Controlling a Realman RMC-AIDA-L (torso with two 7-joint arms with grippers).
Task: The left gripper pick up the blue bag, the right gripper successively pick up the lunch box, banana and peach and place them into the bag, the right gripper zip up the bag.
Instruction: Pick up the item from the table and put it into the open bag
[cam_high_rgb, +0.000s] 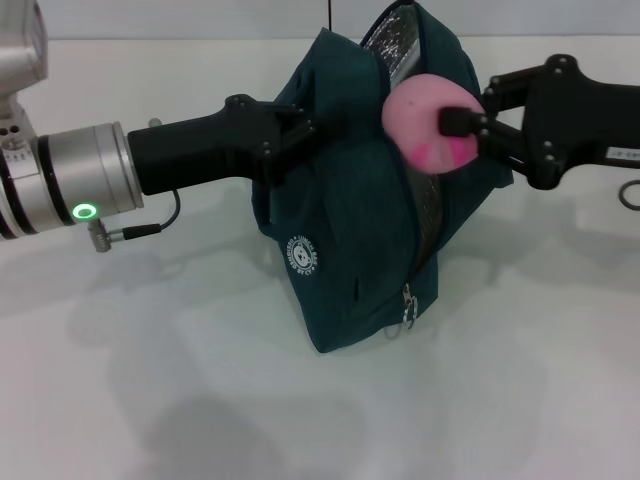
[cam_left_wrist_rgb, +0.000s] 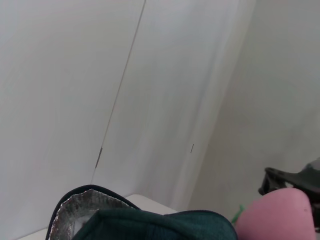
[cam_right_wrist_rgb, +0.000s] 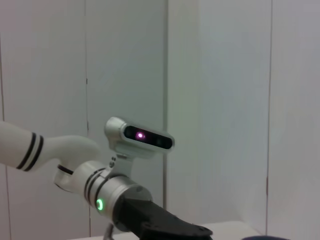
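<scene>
The blue bag (cam_high_rgb: 340, 240) stands on the white table with its top open, showing silvery lining (cam_left_wrist_rgb: 75, 215); its zip pull (cam_high_rgb: 410, 310) hangs at the front. My left gripper (cam_high_rgb: 303, 135) is shut on the bag's upper left edge and holds it up. My right gripper (cam_high_rgb: 458, 135) is shut on the pink peach (cam_high_rgb: 420, 125) and holds it at the bag's opening, against the lining. The peach (cam_left_wrist_rgb: 275, 215) and the right gripper's black claw (cam_left_wrist_rgb: 295, 180) also show in the left wrist view. The lunch box and banana are not visible.
The white table (cam_high_rgb: 150, 400) spreads around the bag. A grey cable (cam_high_rgb: 140, 230) hangs by my left wrist, and a cable loop (cam_high_rgb: 630, 195) lies at the right edge. The right wrist view shows my left arm's green ring (cam_right_wrist_rgb: 100, 204) and the left wrist camera (cam_right_wrist_rgb: 140, 135).
</scene>
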